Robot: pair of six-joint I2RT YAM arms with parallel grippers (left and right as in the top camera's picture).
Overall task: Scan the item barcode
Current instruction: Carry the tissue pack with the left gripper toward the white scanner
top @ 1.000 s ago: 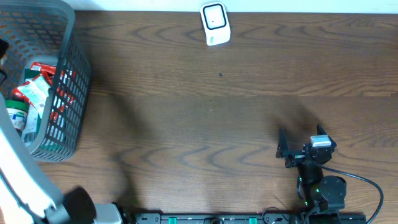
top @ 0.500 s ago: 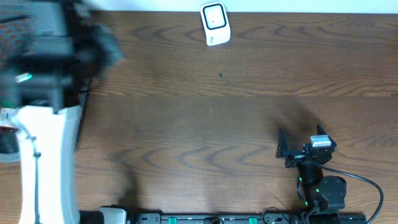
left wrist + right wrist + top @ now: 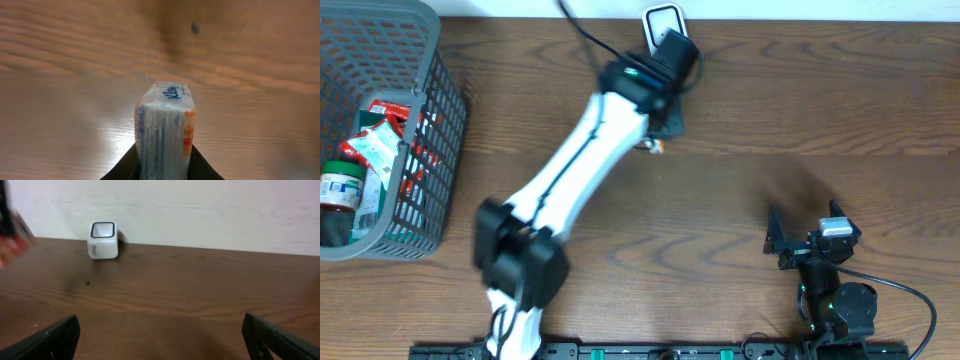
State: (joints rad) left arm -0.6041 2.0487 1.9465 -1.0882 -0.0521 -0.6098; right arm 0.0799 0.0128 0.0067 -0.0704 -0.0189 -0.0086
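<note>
Near the far barcode scanner (image 3: pixel 103 241), the left hand (image 3: pixel 162 167) clamps a Kleenex tissue pack (image 3: pixel 165 122), whose barcode probably next needs turning toward it.

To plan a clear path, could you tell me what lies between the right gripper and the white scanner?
Only bare table separates the right gripper from the scanner, shown in the right wrist view.

Mock shop checkout: scanner (image 3: pixel 103 240) & basket (image 3: pixel 438 150) w/ groceries (image 3: pixel 380 140) on wood table (image 3: pixel 720 200).
</note>
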